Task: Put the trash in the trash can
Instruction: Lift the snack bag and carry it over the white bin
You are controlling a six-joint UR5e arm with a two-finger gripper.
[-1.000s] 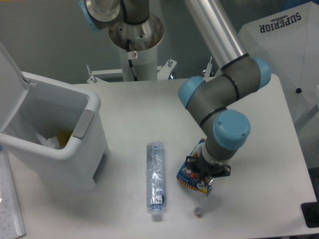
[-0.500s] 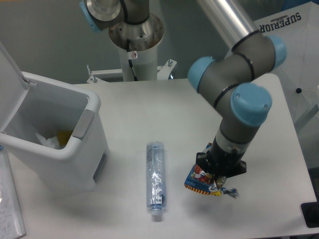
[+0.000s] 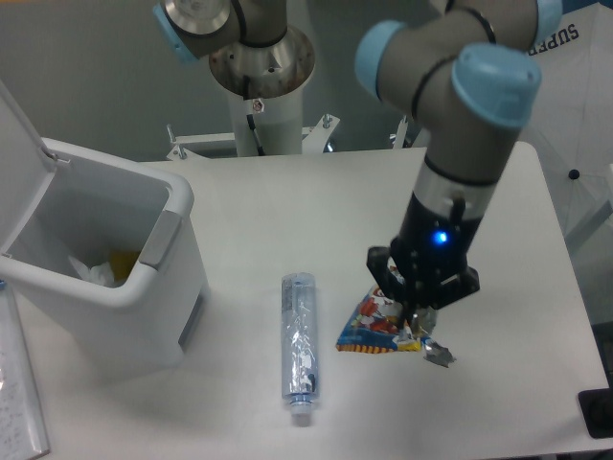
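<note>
A blue snack packet (image 3: 378, 326) hangs well above the table at the front right, with my gripper (image 3: 418, 312) shut on its right end. A clear slim bottle (image 3: 299, 344) with a white cap lies flat on the table to the packet's left, cap toward the front edge. The white trash can (image 3: 144, 278) stands at the left with its lid (image 3: 17, 149) swung open; some white and yellow scraps lie inside it. The gripper is well to the right of the can.
The arm's white base column (image 3: 261, 105) rises at the back middle of the table. A white panel printed SUPERIOR (image 3: 556, 57) stands at the back right. A dark object (image 3: 599, 414) sits at the front right corner.
The gripper has risen with the snack packet in it, lifting it off the table and shifting slightly right. The bottle and can have not moved.
</note>
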